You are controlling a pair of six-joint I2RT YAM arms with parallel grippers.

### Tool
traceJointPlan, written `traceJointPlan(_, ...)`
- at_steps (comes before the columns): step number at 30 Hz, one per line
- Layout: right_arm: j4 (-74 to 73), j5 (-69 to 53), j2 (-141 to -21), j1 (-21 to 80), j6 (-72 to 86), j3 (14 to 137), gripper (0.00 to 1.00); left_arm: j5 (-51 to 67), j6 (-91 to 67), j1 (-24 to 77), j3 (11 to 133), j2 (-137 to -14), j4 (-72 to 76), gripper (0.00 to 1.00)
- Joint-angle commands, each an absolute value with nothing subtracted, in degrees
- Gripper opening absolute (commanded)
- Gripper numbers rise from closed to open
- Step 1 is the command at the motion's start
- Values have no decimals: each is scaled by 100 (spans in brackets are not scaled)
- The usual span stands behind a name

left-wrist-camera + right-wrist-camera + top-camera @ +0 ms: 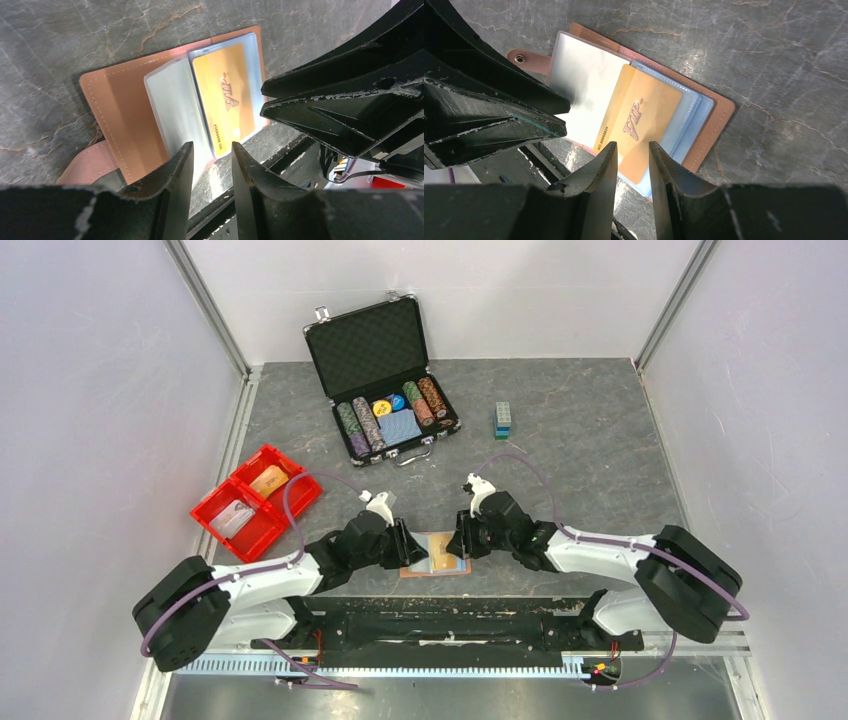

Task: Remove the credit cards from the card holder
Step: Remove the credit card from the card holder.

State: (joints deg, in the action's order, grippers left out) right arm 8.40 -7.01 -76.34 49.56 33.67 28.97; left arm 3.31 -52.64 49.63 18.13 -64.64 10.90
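Your left pincer [211,146]: jaws parted, narrow gap. Card holder [120,100] lies open and flat on the table [580,440], right ahead of the tips. One clear sleeve [172,105] runs down into the gap; touching or not, can't tell. Closing tab [82,167] sticks out just left of that pincer's left finger. Your right pincer [632,145]: narrow gap too. Orange card [644,110] sits in the holder straight ahead, its near corner between the fingers, contact unclear. The pincers face each other across the holder.
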Motion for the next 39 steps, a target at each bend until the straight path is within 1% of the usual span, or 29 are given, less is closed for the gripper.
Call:
traceJointPlan(1, 1368, -973, -7974, 4953, 3368, 2944, 32, 55, -5305, 4957, 1639, -6408, 1524, 39)
traceJointPlan(6, 1457, -908, -8095, 4930, 3488, 2620, 28, 248, -5335, 4957, 1503, -6652, 2004, 39)
traceJointPlan(10, 1514, -905, -8096, 4914, 3541, 2441, 27, 324, -5344, 4957, 1503, -6875, 2308, 41)
traceJointPlan(18, 1687, -915, -8117, 4904, 3623, 2201, 26, 406, -5416, 4957, 1527, -7384, 2732, 41)
traceJointPlan(26, 1855, -1012, -8098, 4897, 3677, 2146, 26, 703, -5456, 4953, 1601, -7785, 3144, 40)
traceJointPlan(33, 1787, -979, -7995, 4881, 3665, 2088, 26, 935, -5680, 4957, 1416, -8087, 3842, 36)
traceJointPlan(39, 1793, -988, -8008, 4870, 3648, 2092, 26, 1078, -5747, 4956, 1484, -8227, 4033, 33)
